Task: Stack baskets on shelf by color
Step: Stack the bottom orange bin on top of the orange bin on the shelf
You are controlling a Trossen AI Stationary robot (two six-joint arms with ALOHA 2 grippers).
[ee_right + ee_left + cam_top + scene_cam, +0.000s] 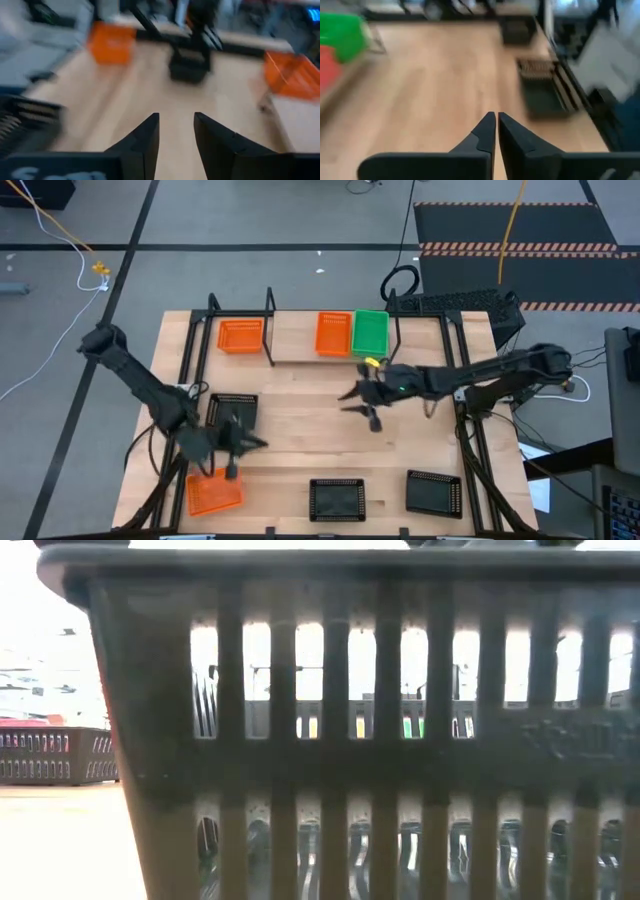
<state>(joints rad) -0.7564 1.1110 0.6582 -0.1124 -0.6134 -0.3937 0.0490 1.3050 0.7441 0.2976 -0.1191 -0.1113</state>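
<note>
The left gripper (235, 445) is closed and empty, above the table between a black basket (232, 411) and an orange basket (214, 493). The right gripper (366, 402), slightly parted and empty, hangs mid-table. The shelf (296, 340) at the far side holds an orange basket and a green basket (370, 333). These mesh trays look light and stiff; I would pinch one rim wall.

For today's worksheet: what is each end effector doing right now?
Left end effector: shut, holding nothing.
Right end effector: open, holding nothing.
</note>
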